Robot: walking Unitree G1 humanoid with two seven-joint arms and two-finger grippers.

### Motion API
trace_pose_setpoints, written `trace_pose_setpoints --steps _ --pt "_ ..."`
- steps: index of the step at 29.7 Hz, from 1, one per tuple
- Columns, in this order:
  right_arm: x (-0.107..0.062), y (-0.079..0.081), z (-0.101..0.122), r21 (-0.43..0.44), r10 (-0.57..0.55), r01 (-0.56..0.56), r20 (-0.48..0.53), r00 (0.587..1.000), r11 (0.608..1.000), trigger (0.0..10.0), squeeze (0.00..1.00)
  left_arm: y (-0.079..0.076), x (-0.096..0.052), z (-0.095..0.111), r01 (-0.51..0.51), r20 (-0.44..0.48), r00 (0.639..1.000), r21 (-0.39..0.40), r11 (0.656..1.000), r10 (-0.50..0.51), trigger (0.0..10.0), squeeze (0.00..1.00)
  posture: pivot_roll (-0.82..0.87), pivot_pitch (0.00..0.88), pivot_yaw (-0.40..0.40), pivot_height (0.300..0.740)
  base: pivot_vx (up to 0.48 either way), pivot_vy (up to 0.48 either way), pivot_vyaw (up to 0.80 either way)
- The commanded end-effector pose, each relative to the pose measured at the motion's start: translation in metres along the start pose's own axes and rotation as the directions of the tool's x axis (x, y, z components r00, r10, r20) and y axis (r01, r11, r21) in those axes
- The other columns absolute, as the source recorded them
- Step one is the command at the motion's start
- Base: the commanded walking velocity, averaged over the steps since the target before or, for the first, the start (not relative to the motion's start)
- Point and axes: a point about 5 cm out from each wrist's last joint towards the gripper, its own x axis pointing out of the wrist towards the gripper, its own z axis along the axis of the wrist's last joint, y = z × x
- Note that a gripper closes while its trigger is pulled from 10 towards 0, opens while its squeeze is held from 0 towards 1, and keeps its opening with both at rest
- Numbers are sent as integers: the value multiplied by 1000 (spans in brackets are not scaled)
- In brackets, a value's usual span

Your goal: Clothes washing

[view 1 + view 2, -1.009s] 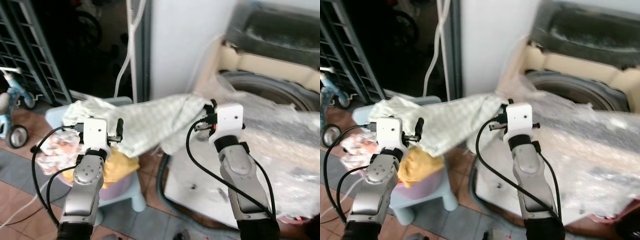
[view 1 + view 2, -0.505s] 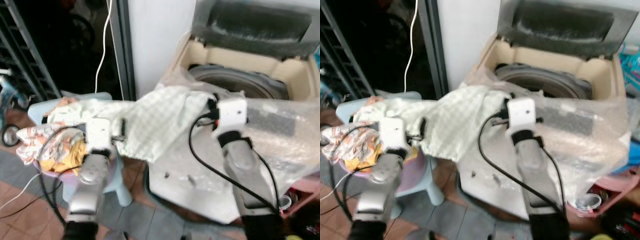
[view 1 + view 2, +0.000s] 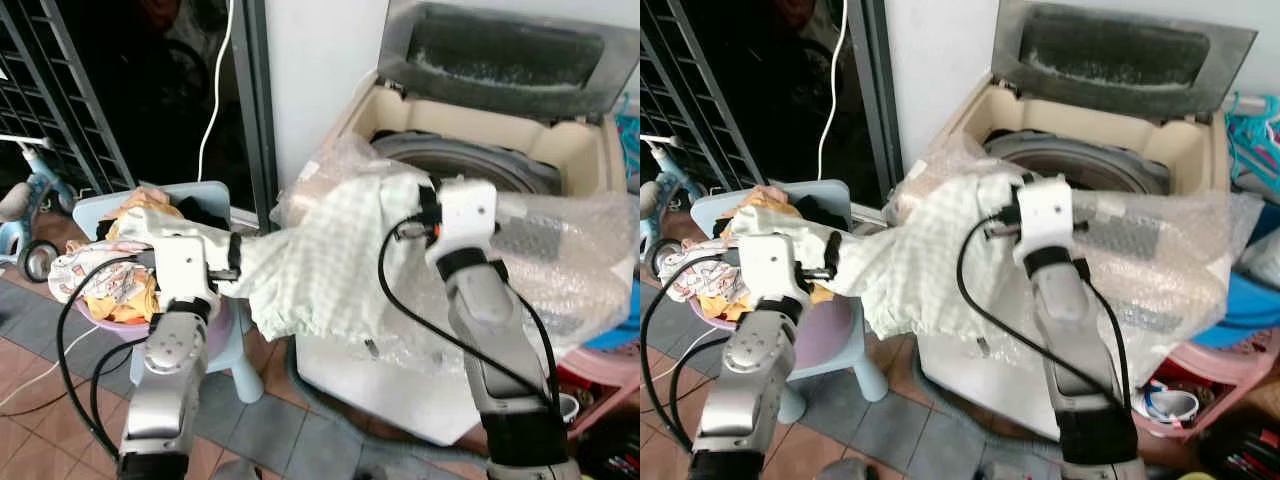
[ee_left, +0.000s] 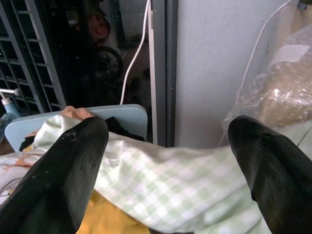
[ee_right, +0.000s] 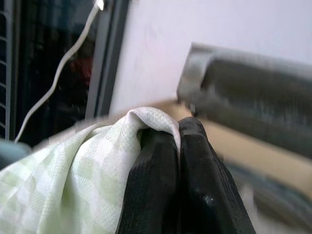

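The right gripper point(image 5: 175, 141) pinches the green checked cloth point(image 3: 330, 250) at the near-left rim of the washing machine point(image 3: 470, 160). It should lift clear of the bubble wrap point(image 3: 570, 250) (a snag risk) before releasing over the drum. The left gripper point(image 4: 168, 146) hangs wide open above the cloth. Since a second ago the cloth has neared the drum.

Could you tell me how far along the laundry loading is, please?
Done: the washing machine lid stands open. In hand: the right pincer is shut on the green checked cloth, held at the drum's edge; the left pincer is open over it. Left: the clothes in the basin on the stool.
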Motion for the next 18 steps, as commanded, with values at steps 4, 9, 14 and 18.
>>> trace_pose_setpoints --steps 4,9,14,18 --pt "25 -19 24 -47 -6 10 92 996 999 10000 0 -1 2 1 10 -4 1000 -2 1000 -10 10000 0 -32 0 10 740 297 0 0" --pt "62 -59 49 -56 -76 84 133 988 995 10000 0 -4 3 0 15 -15 1000 -11 1000 -15 10000 0 -30 0 10 740 166 0 0" --pt "101 -110 89 38 -247 244 132 960 969 10000 0 -7 7 0 18 -18 1000 -12 1000 -18 10000 0 -29 0 9 740 0 0 0" --pt "108 -139 115 109 -371 357 163 914 928 10000 0 -9 7 1 18 -16 1000 -11 1000 -18 10000 0 -19 0 -4 740 0 0 0"
